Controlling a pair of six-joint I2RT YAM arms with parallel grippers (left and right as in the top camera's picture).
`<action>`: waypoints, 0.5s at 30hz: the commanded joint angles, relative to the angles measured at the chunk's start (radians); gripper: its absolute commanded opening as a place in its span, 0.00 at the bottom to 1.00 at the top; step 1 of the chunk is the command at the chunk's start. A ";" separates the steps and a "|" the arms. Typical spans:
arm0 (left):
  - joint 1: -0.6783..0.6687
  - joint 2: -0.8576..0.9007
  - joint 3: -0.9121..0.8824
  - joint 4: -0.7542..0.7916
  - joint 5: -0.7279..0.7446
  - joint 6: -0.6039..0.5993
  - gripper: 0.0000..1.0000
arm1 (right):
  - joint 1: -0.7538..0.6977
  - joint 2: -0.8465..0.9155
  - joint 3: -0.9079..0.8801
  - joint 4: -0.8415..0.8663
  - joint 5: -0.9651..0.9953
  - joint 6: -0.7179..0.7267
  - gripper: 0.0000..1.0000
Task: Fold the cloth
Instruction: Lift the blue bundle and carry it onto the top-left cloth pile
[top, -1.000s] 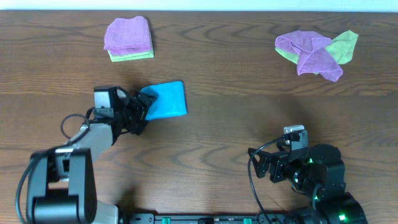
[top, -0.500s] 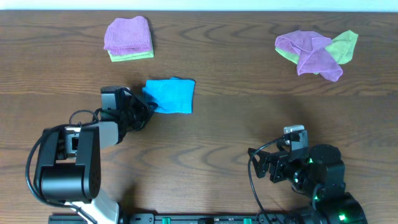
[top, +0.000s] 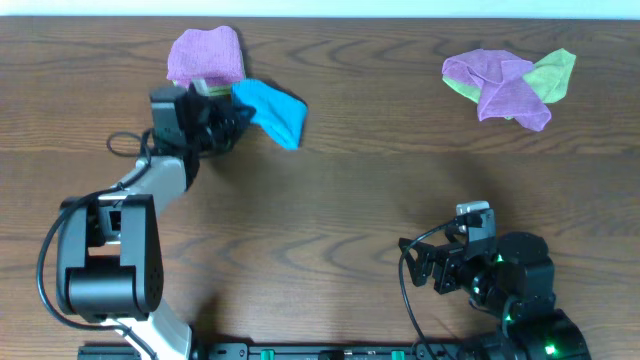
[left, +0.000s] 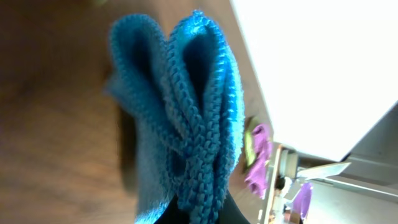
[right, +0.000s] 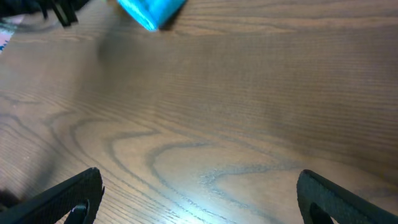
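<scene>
The sky-blue cloth (top: 274, 112) is folded into a small bundle and hangs from my left gripper at the back left, right next to a folded stack. My left gripper (top: 236, 112) is shut on the cloth's left end. In the left wrist view the cloth (left: 180, 112) fills the middle of the frame with its layered, stitched edges pinched together at my left gripper (left: 205, 213). My right gripper (top: 420, 264) is raised at the front right, far from the cloth. It stands open (right: 199, 200) over bare wood, and the cloth (right: 152, 11) shows at the top of its view.
A folded purple cloth on a light green one (top: 205, 58) lies at the back left, touching or nearly touching the held cloth. A loose heap of purple and green cloths (top: 510, 85) lies at the back right. The wooden table's far edge (top: 400, 17) runs along the top.
My left gripper has shut on the cloth's left end. It has lifted the cloth from the table and carried it back, up beside the folded stack. The right arm has not moved.
</scene>
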 joint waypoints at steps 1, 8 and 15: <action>-0.002 0.004 0.099 -0.046 0.014 -0.002 0.06 | -0.006 -0.005 -0.004 0.000 0.004 0.012 0.99; -0.002 0.004 0.261 -0.117 -0.070 -0.001 0.06 | -0.006 -0.005 -0.004 -0.001 0.004 0.012 0.99; 0.000 0.005 0.386 -0.185 -0.219 0.055 0.06 | -0.006 -0.005 -0.004 0.000 0.004 0.012 0.99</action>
